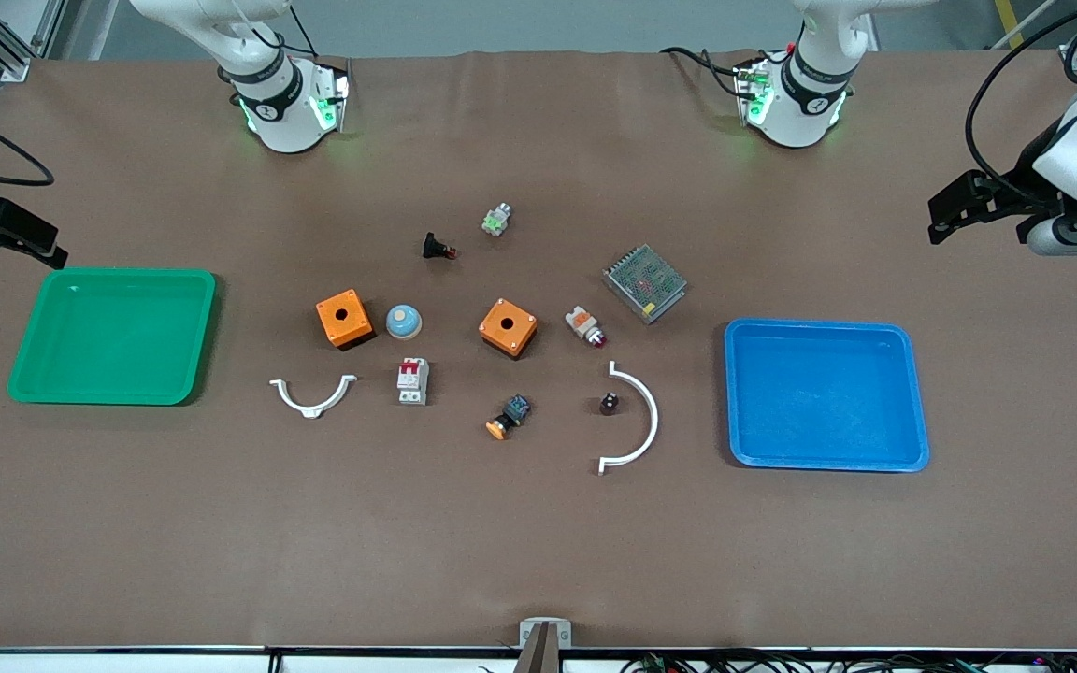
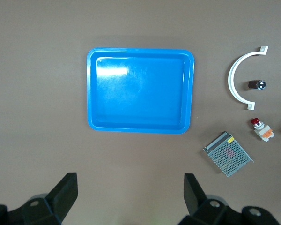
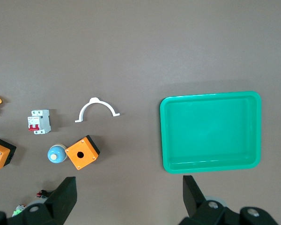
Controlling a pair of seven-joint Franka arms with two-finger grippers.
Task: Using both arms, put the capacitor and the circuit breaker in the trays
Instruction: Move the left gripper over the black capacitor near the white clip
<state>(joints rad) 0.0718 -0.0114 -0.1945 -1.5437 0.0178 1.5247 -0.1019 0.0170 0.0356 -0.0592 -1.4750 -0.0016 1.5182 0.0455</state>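
Observation:
The capacitor (image 1: pixel 610 403) is a tiny black cylinder lying inside the curve of a white arc (image 1: pixel 637 421); it also shows in the left wrist view (image 2: pixel 256 84). The circuit breaker (image 1: pixel 412 380), white-grey with red levers, lies nearer the front camera than the blue dome; it also shows in the right wrist view (image 3: pixel 39 122). My left gripper (image 2: pixel 129 183) is open and empty, high over the table beside the blue tray (image 1: pixel 825 393). My right gripper (image 3: pixel 129 183) is open and empty, high over the table beside the green tray (image 1: pixel 113 335).
Two orange boxes (image 1: pixel 344 318) (image 1: pixel 508 327), a blue dome (image 1: pixel 403 321), a white-and-orange part (image 1: pixel 584 326), a mesh-covered module (image 1: pixel 644 281), an orange-capped button (image 1: pixel 508 417), a black push-button (image 1: pixel 437 247) and a second white arc (image 1: pixel 312 395) lie mid-table.

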